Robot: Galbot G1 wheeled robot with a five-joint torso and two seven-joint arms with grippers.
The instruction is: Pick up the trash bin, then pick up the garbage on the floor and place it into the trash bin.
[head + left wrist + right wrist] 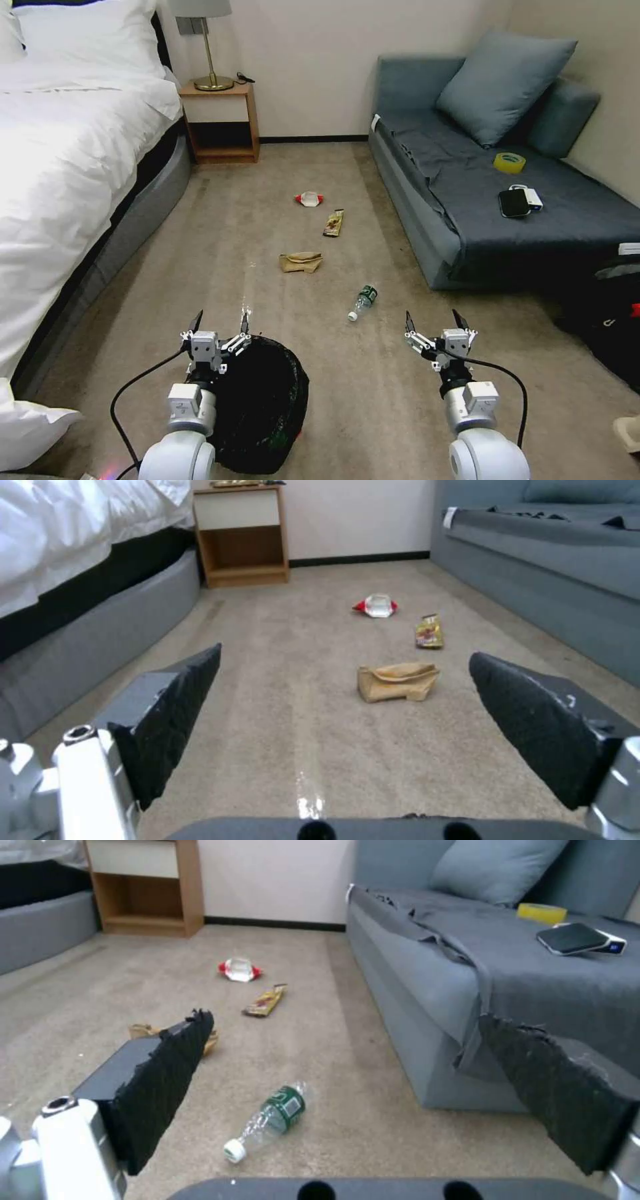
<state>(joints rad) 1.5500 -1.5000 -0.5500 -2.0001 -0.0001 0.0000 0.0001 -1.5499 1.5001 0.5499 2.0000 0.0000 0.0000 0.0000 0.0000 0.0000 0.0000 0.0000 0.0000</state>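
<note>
The trash bin (263, 400), lined with a crinkly black bag, stands on the carpet beside and under my left forearm. My left gripper (220, 325) hangs open at the bin's far rim, nothing between its fingers. The garbage lies ahead on the floor: a clear bottle with a green label (363, 301), a crumpled brown paper bag (301, 261), a brown-gold wrapper (334, 223) and a white packet with red ends (309, 199). My right gripper (434, 322) is open and empty, just short of the bottle (270, 1120). The left gripper (345, 655) faces the paper bag (397, 681).
A white bed (60, 153) runs along the left, with a wooden nightstand (222, 120) at the far wall. A grey sofa (467, 200) on the right carries a yellow tape roll (509, 162) and a black phone (514, 203). A dark bag (607, 320) sits at the right edge.
</note>
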